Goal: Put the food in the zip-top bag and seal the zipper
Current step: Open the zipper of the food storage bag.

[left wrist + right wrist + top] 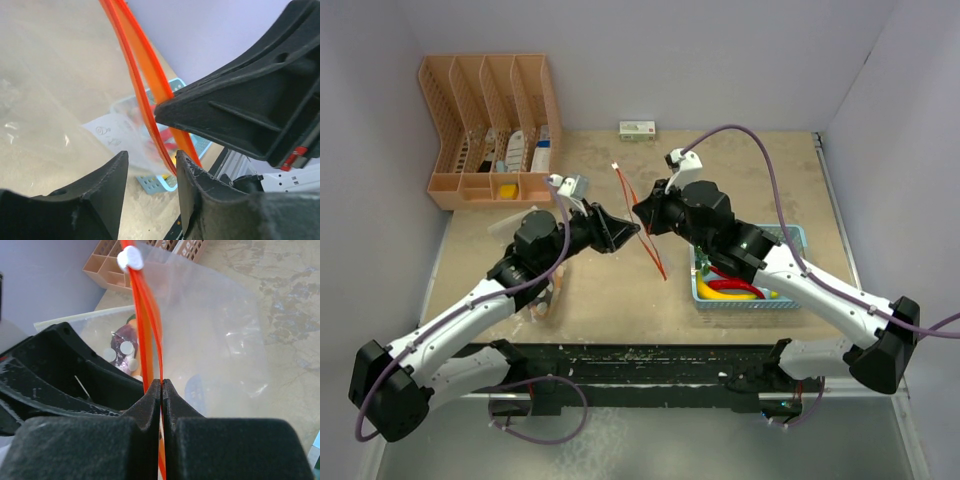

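Note:
The zip-top bag [215, 330] hangs clear and floppy between my two grippers at the table's middle. Its red-orange zipper [656, 256] runs from a white slider [130, 259] down toward the basket. My right gripper [161, 382] is shut on one lip of the zipper [148, 315]; it also shows in the top view [642, 215]. My left gripper [150, 160] is open, and the zipper [142, 75] passes between its fingers, against the right one. The food [725, 290], with yellow, red and green pieces, lies in the light blue basket [798, 236].
A peach desk organizer [490, 130] stands at the back left. A small white box [638, 130] lies at the back wall. A purple thing with white dots [122, 351] lies at the table's left. The basket [155, 182] sits just right of the bag.

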### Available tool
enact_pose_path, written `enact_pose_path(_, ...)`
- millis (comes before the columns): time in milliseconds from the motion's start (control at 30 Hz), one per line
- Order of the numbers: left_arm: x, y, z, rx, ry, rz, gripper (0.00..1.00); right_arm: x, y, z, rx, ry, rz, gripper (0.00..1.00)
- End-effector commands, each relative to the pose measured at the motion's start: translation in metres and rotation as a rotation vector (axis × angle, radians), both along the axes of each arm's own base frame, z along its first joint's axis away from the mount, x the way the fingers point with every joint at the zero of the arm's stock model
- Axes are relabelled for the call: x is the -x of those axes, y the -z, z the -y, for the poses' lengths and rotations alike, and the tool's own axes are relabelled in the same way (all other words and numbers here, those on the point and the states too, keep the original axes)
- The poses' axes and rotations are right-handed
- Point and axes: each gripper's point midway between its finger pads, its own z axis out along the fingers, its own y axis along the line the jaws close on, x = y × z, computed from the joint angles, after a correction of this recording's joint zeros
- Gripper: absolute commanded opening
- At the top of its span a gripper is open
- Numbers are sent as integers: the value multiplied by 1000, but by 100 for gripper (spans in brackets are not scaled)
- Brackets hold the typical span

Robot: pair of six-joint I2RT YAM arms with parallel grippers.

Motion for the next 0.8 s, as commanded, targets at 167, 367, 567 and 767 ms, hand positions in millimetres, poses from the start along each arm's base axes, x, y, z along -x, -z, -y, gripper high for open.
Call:
enact_pose_path(167, -16, -10, -3, -58, -56, 29, 55, 4, -34, -6, -71, -29, 53, 0)
enact_pose_path(367, -31, -1, -13, -100, -151, -10, 53, 8, -34, -8, -79, -41, 43, 0)
enact_pose_path(567, -40, 9, -6, -122, -151, -29, 42, 12, -29, -9, -86, -43, 25, 0)
enact_pose_path(767, -33, 17, 4, -169, -61, -43, 0, 5, -27, 10, -43, 50, 31, 0)
